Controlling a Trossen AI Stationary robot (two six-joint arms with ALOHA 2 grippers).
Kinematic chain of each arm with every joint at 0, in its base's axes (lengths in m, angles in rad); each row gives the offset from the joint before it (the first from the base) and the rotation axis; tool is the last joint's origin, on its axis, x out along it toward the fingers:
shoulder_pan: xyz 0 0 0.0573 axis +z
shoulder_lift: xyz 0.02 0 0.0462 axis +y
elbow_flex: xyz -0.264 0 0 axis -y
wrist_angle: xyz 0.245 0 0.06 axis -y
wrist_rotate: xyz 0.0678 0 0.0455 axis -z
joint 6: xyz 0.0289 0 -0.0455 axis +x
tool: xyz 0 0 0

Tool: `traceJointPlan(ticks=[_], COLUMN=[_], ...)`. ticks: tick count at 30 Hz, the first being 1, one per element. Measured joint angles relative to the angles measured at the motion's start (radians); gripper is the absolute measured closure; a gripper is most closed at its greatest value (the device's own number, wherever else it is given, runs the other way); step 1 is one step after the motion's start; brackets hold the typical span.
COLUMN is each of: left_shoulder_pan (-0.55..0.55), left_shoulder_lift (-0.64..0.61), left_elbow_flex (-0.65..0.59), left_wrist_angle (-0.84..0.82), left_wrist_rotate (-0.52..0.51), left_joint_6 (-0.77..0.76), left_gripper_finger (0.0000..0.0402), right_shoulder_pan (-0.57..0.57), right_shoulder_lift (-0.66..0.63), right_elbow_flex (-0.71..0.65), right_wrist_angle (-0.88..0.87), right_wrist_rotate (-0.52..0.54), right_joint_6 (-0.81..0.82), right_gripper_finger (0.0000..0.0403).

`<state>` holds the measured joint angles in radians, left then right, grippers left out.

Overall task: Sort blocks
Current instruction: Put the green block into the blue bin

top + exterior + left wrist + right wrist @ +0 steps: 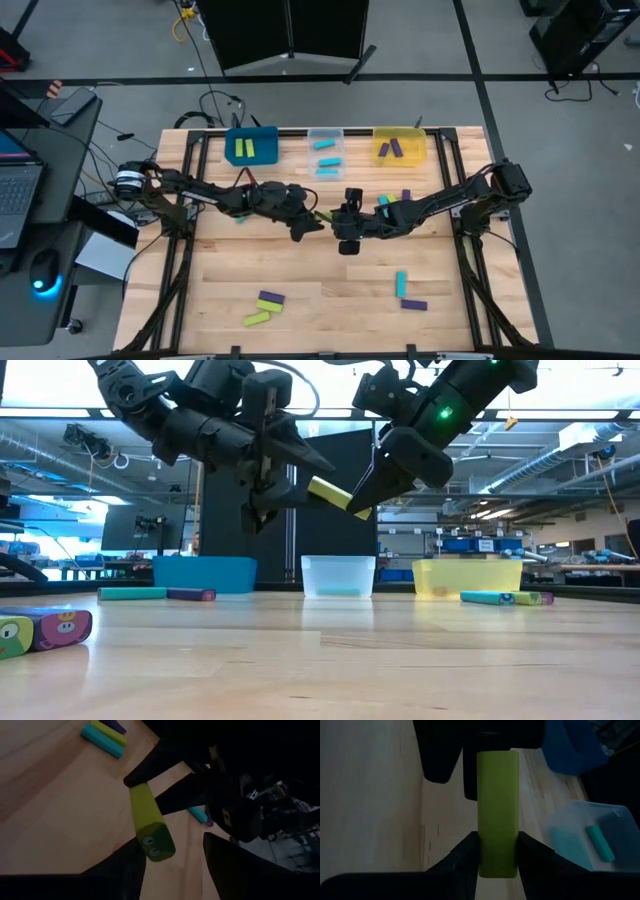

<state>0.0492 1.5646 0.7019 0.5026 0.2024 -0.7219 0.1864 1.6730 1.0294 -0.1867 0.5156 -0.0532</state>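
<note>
Above tabletop (300, 290), pincers (322, 222) meeting midair

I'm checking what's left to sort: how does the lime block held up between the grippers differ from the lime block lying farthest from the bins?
The held lime block is in the air, clamped by the right gripper; the loose lime block lies on the table. The held one slopes, the loose one lies flat. The open left gripper flanks the held one; another lime block lies beside the loose one. Both are lime bars.
</note>
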Motion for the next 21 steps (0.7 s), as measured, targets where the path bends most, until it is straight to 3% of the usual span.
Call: traceJointPlan(ticks=[11, 21], left_shoulder_pan=[0.022, 0.036], left_shoulder_lift=[0.001, 0.001], left_elbow_flex=[0.003, 0.005], left_wrist_angle=[-0.013, 0.003], left_wrist_rotate=[-0.003, 0.005], left_joint_6=[-0.013, -0.013], left_gripper_finger=[0.0279, 0.0260], right_shoulder_pan=[0.000, 0.002], right_shoulder_lift=[0.000, 0.000], right_elbow_flex=[0.000, 0.001], right_wrist_angle=[0.000, -0.004], right_wrist_rotate=[-0.018, -0.049], right_joint_6=[-0.007, -0.011], right_gripper_finger=[0.0286, 0.0286])
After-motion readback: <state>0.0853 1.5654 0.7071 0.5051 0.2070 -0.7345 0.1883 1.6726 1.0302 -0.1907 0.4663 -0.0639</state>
